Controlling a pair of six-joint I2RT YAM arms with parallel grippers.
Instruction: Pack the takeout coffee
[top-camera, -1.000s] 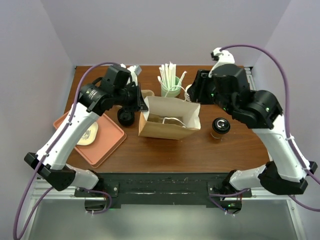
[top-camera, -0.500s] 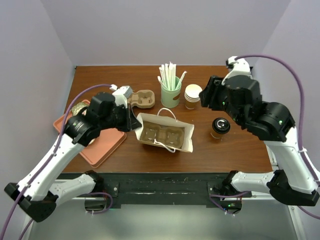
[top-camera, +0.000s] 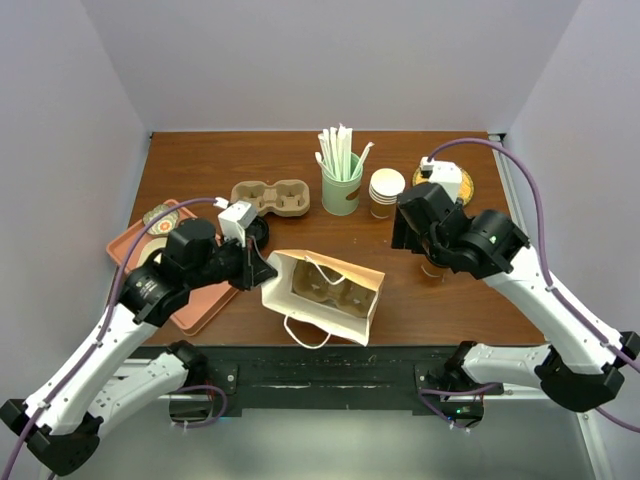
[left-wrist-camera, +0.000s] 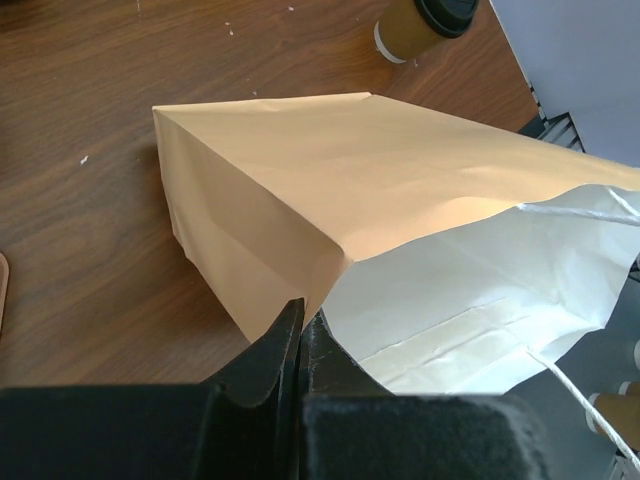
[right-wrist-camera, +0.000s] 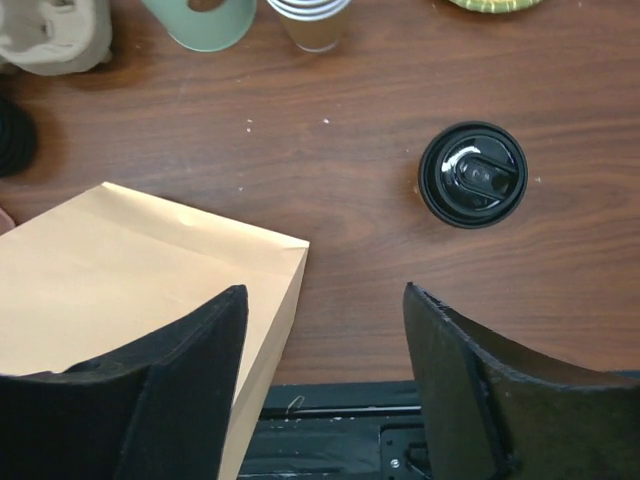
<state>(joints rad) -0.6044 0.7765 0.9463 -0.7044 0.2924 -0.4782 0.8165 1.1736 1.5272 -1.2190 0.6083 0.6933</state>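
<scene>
The takeout coffee (right-wrist-camera: 472, 175), a brown paper cup with a black lid, stands upright on the table right of the paper bag (top-camera: 325, 295). It also shows at the top of the left wrist view (left-wrist-camera: 420, 18). In the top view my right arm mostly hides it. The bag lies tipped with its mouth toward the near left, and a cardboard cup carrier (top-camera: 320, 287) sits inside. My left gripper (left-wrist-camera: 300, 320) is shut on the bag's rim at its left corner (top-camera: 258, 270). My right gripper (right-wrist-camera: 325, 330) is open and empty, above the table between bag and coffee.
A green cup of straws (top-camera: 341, 185), a stack of white-topped cups (top-camera: 386, 190) and a second cup carrier (top-camera: 270, 197) stand at the back. A stack of black lids (right-wrist-camera: 10, 135) and an orange tray (top-camera: 205, 300) lie left. A yellowish plate (top-camera: 466, 180) lies back right.
My left gripper has pulled the bag toward the near edge and tipped it. My right arm has swung nearer and now hangs over the coffee.
</scene>
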